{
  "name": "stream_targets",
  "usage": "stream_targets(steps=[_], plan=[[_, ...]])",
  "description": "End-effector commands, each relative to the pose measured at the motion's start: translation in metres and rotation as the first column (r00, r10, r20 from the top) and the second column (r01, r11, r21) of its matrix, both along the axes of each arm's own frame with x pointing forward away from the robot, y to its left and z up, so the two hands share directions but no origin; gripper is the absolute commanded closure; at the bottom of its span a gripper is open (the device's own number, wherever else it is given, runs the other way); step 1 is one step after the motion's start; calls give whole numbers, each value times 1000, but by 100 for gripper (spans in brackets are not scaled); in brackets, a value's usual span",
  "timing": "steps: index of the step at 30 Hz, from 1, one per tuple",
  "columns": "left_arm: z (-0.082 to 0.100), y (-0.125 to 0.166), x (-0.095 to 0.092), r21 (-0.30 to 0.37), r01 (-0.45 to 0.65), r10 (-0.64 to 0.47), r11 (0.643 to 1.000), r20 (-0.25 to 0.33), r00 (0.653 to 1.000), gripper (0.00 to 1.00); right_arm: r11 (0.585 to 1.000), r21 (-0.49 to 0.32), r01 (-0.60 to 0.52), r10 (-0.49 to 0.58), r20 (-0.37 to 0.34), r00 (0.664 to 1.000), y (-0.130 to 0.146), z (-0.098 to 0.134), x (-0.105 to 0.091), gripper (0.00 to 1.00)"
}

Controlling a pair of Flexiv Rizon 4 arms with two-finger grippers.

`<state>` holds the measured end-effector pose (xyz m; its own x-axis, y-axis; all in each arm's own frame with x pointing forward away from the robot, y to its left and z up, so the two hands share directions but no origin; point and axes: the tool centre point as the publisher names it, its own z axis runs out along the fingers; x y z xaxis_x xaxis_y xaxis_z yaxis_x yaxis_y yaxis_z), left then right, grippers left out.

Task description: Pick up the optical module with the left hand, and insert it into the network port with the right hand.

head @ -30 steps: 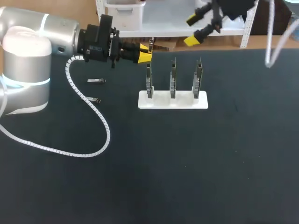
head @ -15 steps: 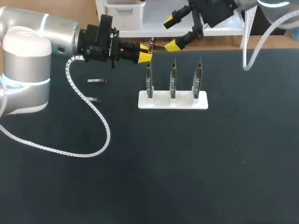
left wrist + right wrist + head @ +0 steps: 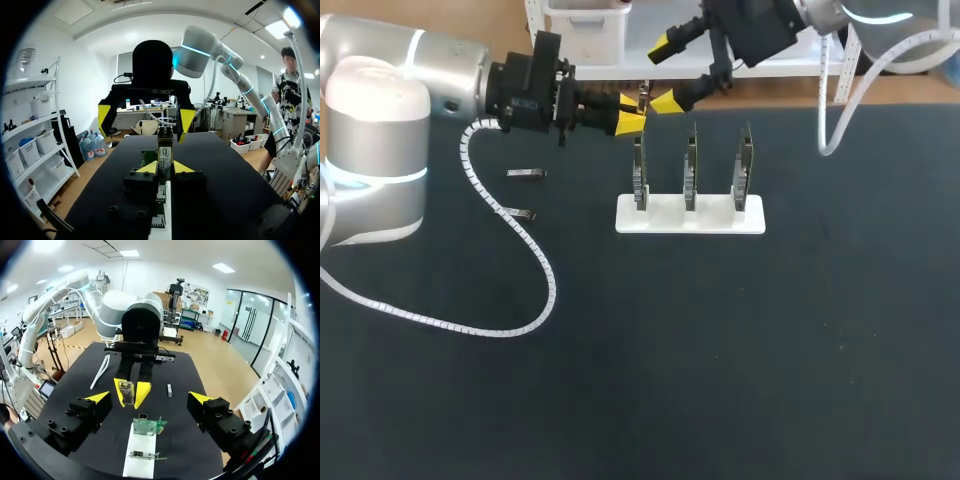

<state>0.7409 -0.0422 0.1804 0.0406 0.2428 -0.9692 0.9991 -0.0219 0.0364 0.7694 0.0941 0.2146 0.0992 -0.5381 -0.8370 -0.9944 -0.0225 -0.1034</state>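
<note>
A small metal optical module (image 3: 644, 98) sticks out of my left gripper (image 3: 632, 122), which is shut on it and hangs above the leftmost of three upright circuit boards (image 3: 639, 170). The boards stand in a white holder (image 3: 720, 216). My right gripper (image 3: 667, 72) is open, just right of the module, with one yellow tip above it and one beside it. In the left wrist view the module (image 3: 165, 150) stands between the left gripper's (image 3: 165, 168) tips, with the right gripper (image 3: 145, 116) facing it. In the right wrist view the right gripper (image 3: 149, 399) is spread wide, and the held module (image 3: 127, 388) lies ahead of it.
Two spare modules (image 3: 526, 173) (image 3: 520, 213) lie on the black table left of the holder. A white spiral cable (image 3: 525, 250) trails from my left arm across the table. Another board (image 3: 149, 426) and the holder (image 3: 140, 455) sit under the right gripper.
My right arm has swung left and slightly down, bringing its open gripper close to the held module. The left arm and module have stayed still.
</note>
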Motion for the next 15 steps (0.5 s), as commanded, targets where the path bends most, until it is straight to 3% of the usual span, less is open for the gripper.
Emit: stream_targets(steps=[1,15], plan=[[0,0,3,4,6,-6,1000,-3,1000,100,1000,9,-12,12,-8,1000,5,2,7,0],[0,0,3,4,6,-6,1000,-3,1000,100,997,50,66,-65,-17,998,26,-7,2,0]])
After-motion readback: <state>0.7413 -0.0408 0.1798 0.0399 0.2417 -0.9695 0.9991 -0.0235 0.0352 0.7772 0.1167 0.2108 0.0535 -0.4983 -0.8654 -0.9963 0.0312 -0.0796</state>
